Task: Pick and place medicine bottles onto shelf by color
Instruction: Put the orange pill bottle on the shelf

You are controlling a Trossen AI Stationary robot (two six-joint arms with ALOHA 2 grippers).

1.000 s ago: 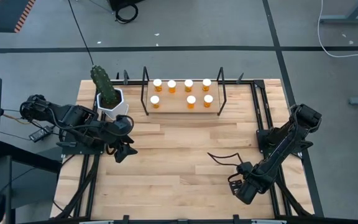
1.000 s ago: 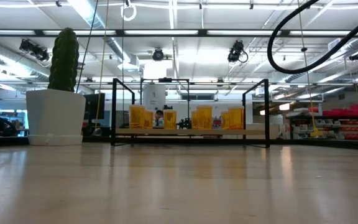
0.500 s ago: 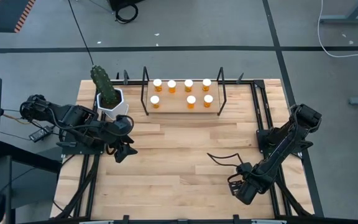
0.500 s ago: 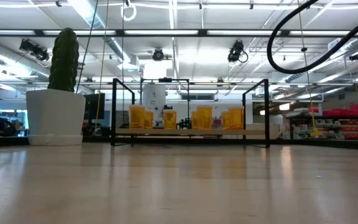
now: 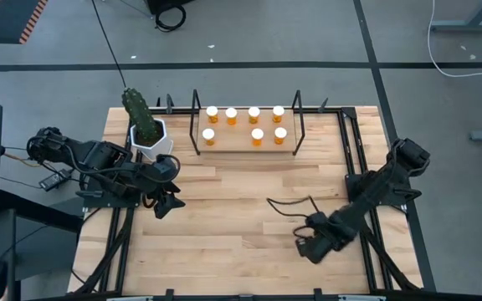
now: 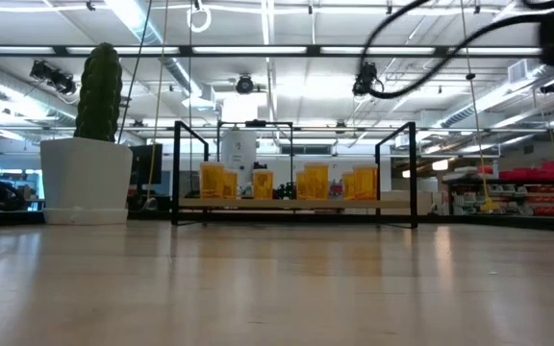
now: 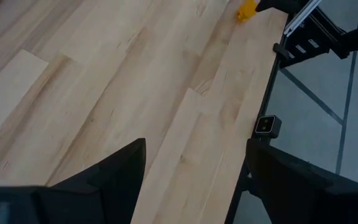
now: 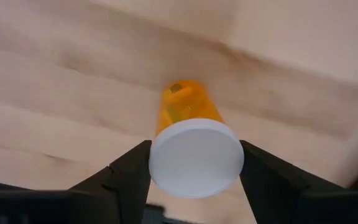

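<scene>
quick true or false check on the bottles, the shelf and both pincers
1. Seven medicine bottles stand on the shelf. True.
2. The right pincer is empty. False: an eighth bottle sits between its fingers, white cap toward the camera.
3. The left pincer holds nothing. True; only bare table shows between its fingers.
4. The cactus pot stands on the shelf. False: it stands on the table beside the shelf's left end.
5. The right pincer hangs over the shelf. False: it is near the table's front right.
</scene>
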